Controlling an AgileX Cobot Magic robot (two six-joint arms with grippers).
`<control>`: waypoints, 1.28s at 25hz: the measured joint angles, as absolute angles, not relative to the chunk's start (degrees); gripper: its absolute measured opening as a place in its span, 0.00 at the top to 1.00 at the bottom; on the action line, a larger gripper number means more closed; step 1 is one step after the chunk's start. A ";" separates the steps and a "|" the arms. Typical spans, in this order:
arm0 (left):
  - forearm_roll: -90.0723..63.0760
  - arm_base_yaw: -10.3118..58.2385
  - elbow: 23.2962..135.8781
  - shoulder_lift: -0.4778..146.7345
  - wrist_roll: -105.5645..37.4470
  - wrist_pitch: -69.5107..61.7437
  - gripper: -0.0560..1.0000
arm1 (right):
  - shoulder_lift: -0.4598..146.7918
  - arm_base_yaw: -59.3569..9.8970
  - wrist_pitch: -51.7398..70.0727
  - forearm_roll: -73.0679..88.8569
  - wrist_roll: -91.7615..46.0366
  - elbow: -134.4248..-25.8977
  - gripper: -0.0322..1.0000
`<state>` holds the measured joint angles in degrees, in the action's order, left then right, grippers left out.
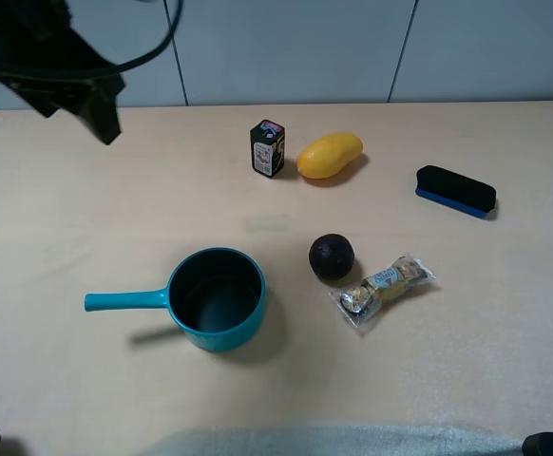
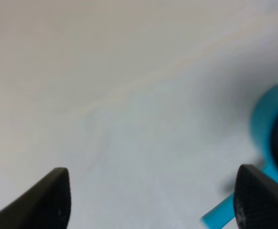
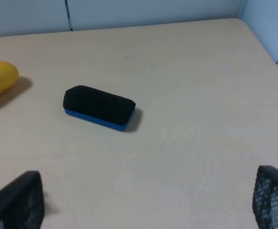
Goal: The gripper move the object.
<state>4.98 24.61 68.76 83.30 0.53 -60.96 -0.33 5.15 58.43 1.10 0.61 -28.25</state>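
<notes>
The object, a clear packet of gold-foil candies with a white label (image 1: pixel 386 285), lies flat on the table right of centre, just right of a dark purple round fruit (image 1: pixel 332 256). My left gripper (image 1: pixel 101 116) hangs high over the table's far left corner, far from the packet. In the left wrist view the left gripper (image 2: pixel 153 193) is open and empty, with its dark fingertips (image 2: pixel 53 195) wide apart over bare table. In the right wrist view the right gripper (image 3: pixel 144 200) is open and empty. The packet does not show in the left wrist view and is mostly hidden behind a finger in the right one.
A teal pot (image 1: pixel 216 300) stands left of centre, handle pointing left; it shows blurred in the left wrist view (image 2: pixel 272 129). At the back are a small black box (image 1: pixel 268 147), a yellow mango (image 1: pixel 330 155) and a black-and-blue eraser (image 1: pixel 455 190), which the right wrist view also shows (image 3: pixel 100 107).
</notes>
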 joint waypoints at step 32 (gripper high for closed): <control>3.22 4.19 39.37 24.38 -1.75 -65.91 0.28 | -0.33 5.15 58.42 1.10 0.61 -28.25 0.33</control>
